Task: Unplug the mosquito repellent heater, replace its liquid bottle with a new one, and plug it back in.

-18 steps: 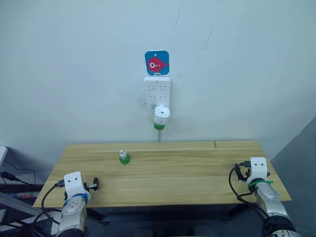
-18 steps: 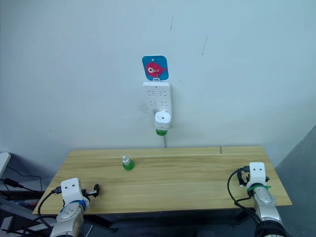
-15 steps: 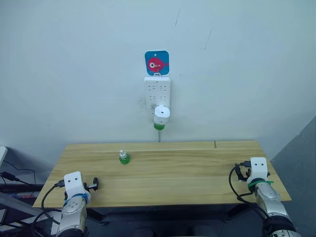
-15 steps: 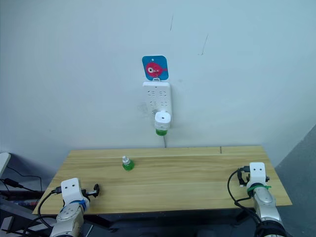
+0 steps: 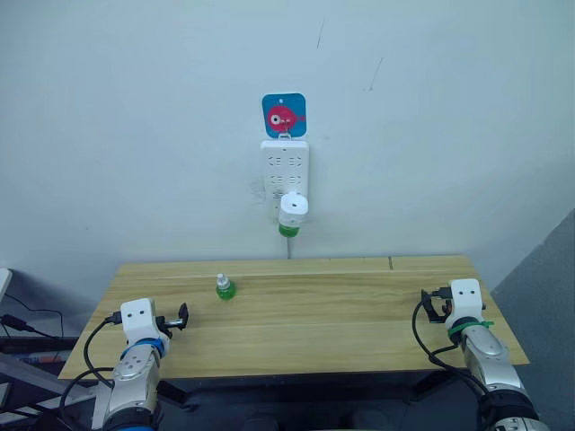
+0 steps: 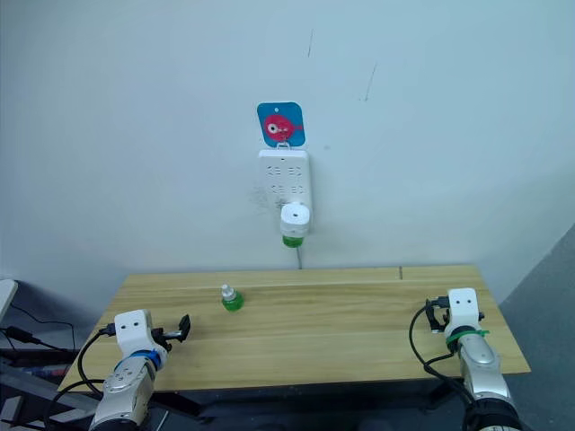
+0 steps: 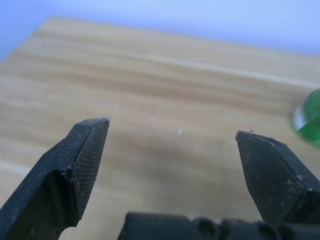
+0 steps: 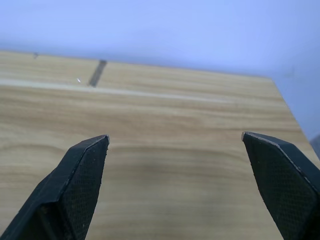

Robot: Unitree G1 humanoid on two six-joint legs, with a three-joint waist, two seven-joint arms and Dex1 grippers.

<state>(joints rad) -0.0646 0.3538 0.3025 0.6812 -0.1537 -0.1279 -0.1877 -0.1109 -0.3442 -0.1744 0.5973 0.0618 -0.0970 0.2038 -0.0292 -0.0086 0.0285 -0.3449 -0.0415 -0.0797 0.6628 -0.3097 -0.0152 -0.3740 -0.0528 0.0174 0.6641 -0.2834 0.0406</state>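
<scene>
Since the mosquito repellent heater (image 5: 293, 209) is plugged into the bottom of the white wall power strip (image 5: 285, 171), the first reach goes up and forward, off the table plane, for either arm. Heater hangs with its long axis vertical, white cap on top, green liquid bottle (image 5: 287, 230) screwed in below, above the back edge of the wooden table (image 5: 359, 314). A blue fish sticker (image 5: 284, 115) sits just above the strip.

Left gripper (image 7: 172, 131) is low at the near left corner of the table, fingers spread wide, nothing between them. Right gripper (image 8: 175, 137) is low at the near right edge, also spread wide and empty. Both are well apart from the heater.

Heater lies roughly on the table's centreline, so neither arm has a clear advantage; I can't tell which is nearer. The spare green bottle (image 5: 225, 286) stands upright on the left half of the table, clearly closer to the left gripper, and its edge shows in the left wrist view just off one fingertip.

My read: right arm pulls the heater straight out from the wall, along the prongs, while left arm takes the spare. Nothing unplugged yet.
</scene>
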